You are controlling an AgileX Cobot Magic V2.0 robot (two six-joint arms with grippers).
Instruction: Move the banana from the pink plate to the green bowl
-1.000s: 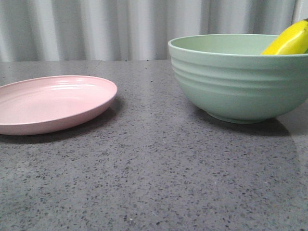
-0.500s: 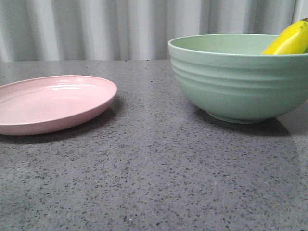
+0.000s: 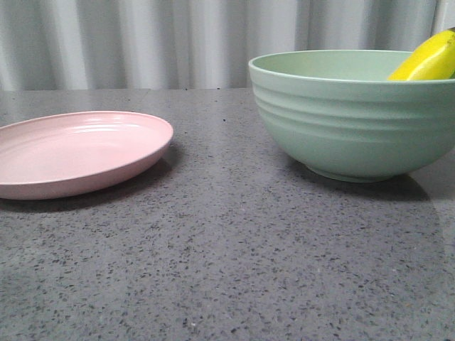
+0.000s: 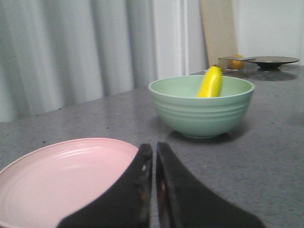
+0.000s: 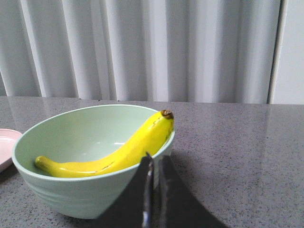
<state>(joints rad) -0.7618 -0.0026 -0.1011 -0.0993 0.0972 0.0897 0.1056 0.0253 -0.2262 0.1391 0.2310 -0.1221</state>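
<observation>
The yellow banana [image 5: 118, 152] lies inside the mint-green bowl [image 3: 355, 121], one end leaning up over the rim; its tip shows in the front view [image 3: 430, 60] and in the left wrist view [image 4: 210, 82]. The pink plate [image 3: 75, 153] sits empty at the table's left and also shows in the left wrist view [image 4: 61, 175]. My left gripper [image 4: 154, 149] is shut and empty beside the plate's edge. My right gripper [image 5: 156, 161] is shut and empty, close in front of the bowl [image 5: 85, 190]. Neither gripper shows in the front view.
The grey speckled table [image 3: 227, 270] runs back to a pale curtain [image 3: 142, 42]. In the left wrist view a dark plate [image 4: 270, 60], an orange fruit [image 4: 236, 61] and a board [image 4: 218, 28] stand far behind the bowl.
</observation>
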